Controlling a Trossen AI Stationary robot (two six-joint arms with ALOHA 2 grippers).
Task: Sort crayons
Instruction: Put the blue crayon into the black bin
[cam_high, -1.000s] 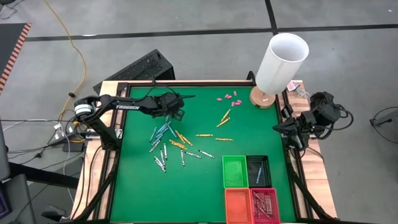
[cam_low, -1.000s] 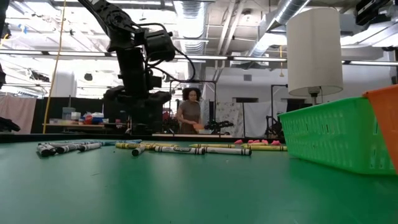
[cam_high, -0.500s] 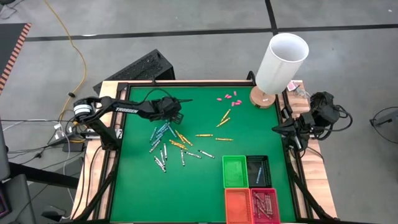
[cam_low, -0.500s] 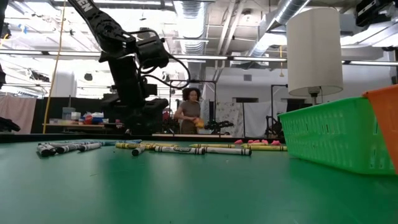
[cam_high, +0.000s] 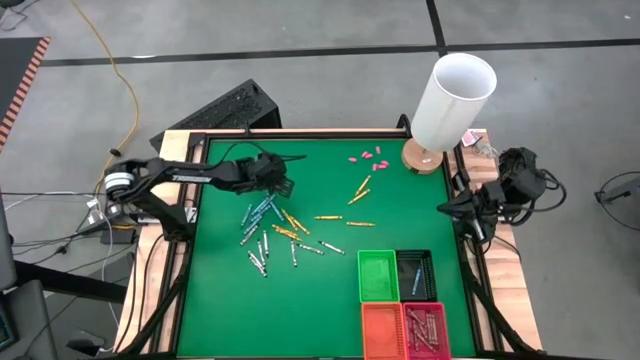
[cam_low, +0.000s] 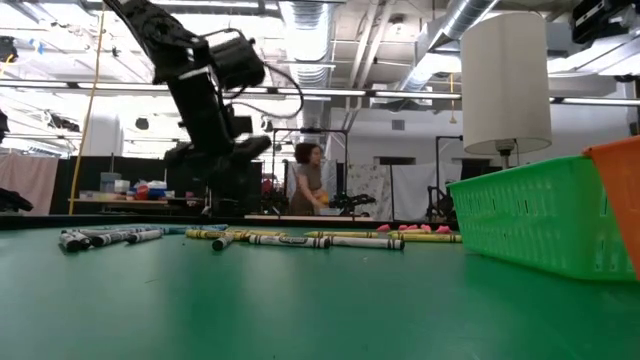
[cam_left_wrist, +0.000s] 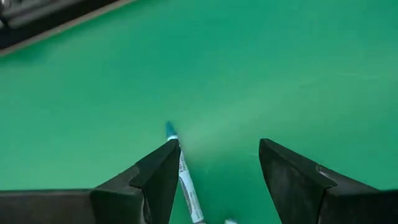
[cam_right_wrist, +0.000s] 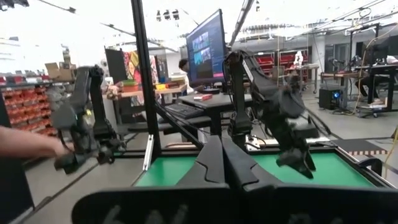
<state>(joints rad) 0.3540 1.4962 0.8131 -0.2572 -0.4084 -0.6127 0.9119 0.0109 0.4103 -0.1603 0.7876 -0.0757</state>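
Four mesh bins (cam_high: 400, 300) sit in a block on the green table (cam_high: 320, 290): green, black, orange and red. The white lamp (cam_high: 452, 100) stands well beyond them, at the table's far edge. Most crayons (cam_high: 268, 228) lie scattered well to the left of the bins, a few yellow ones (cam_high: 357, 192) between that heap and the lamp, some already in the red and black bins.

The left gripper (cam_high: 283, 180) hangs just beyond the heap, fingers spread and empty; its wrist view shows a blue crayon (cam_left_wrist: 185, 186) beside one finger (cam_left_wrist: 158, 177). The right gripper (cam_high: 447, 206) waits at the table's edge, below the lamp, fingers pressed together on nothing.

Risk, as I judge it: descending off-centre, a fingertip could roll that crayon away or pinch two at once.

Readable: white lettering on the left arm, spelling "TROSSEN"; crayon wrappers illegible.
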